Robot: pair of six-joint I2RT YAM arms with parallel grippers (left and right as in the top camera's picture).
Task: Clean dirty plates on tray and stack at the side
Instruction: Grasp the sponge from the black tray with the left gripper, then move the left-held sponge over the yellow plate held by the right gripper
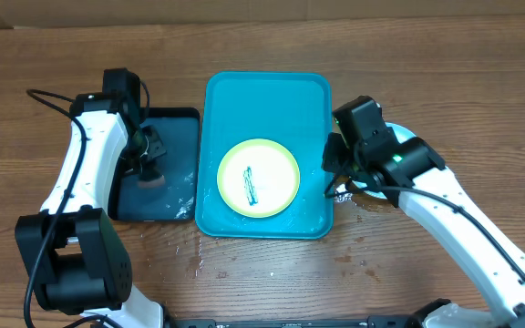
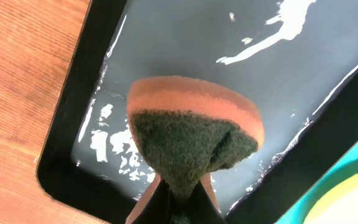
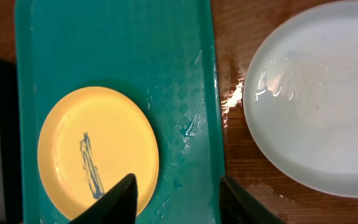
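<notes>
A yellow-green plate point(image 1: 259, 178) with a dark teal smear lies on the turquoise tray point(image 1: 267, 100); it also shows in the right wrist view point(image 3: 98, 149), on the tray point(image 3: 117, 43). A light blue plate point(image 3: 319, 93) lies on the wet table right of the tray, mostly hidden under my right arm in the overhead view point(image 1: 406, 133). My right gripper point(image 3: 178, 186) is open and empty above the tray's right edge point(image 1: 333, 178). My left gripper point(image 2: 182, 208) is shut on an orange sponge with a green scouring pad point(image 2: 194, 134), over the black tray point(image 1: 158, 167).
The black tray point(image 2: 61, 155) left of the turquoise tray holds water. Water drops lie on the wooden table point(image 1: 354, 260) in front of and right of the turquoise tray.
</notes>
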